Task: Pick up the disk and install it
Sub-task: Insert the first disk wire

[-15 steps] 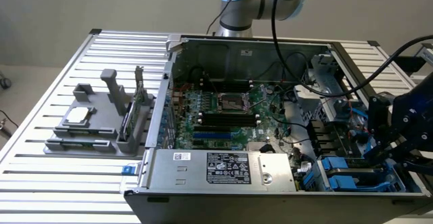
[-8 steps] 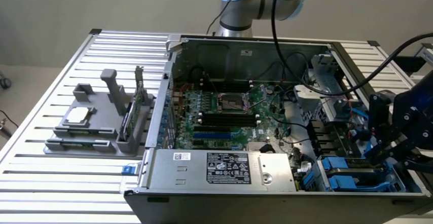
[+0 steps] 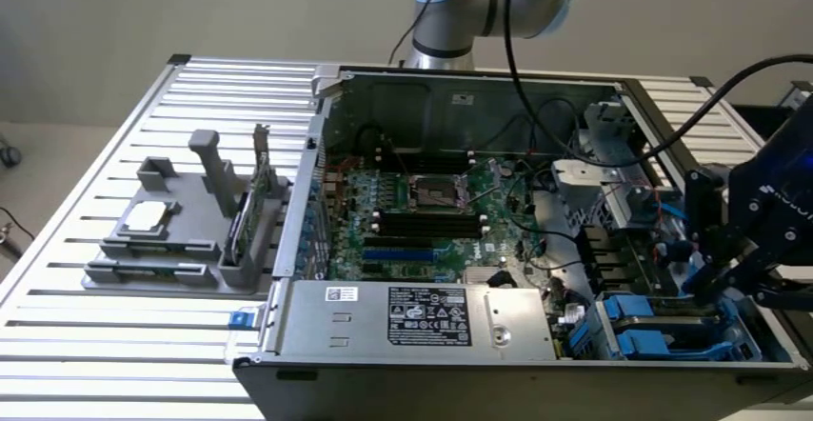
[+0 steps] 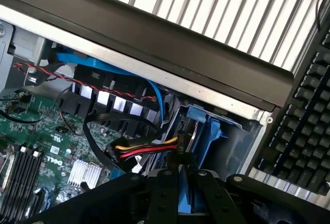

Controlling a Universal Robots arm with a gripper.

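Install step, not pick: gripper (image 3: 711, 283) is down inside the open case (image 3: 381, 83) at the drive bays on the exterior view's right, near the front corner. In the wrist view the two fingers (image 4: 164, 193) sit nearly together, pinched on a thin blue edge running up between them, which I read as the carrier frame of the disk (image 4: 198, 131). The disk stands on edge in the bay, blue frame around it, metal body mostly hidden behind the frame and the bay wall. So: jaws narrow, closed on the frame edge, disk held and partly in its slot. Can't tell how deep it's seated or whether the latch has caught. The cable bundle (image 4: 147, 149) (yellow/red/black) lies just beside the disk's inner side, and a blue cable (image 4: 154, 97) arcs above it; both near enough to snag. My read on what the move calls for: a straight push along the bay rails, no tilt, keeping clear of those cables, until the frame is flush with the neighbouring blue carrier (image 3: 642, 330). Arm pose: base (image 3: 489, 2) behind the case, arm reaching over the case's far-right side, wrist angled down into the bay. Grey fixture (image 3: 178, 221) sits on the table (image 3: 76, 326), left of the case.
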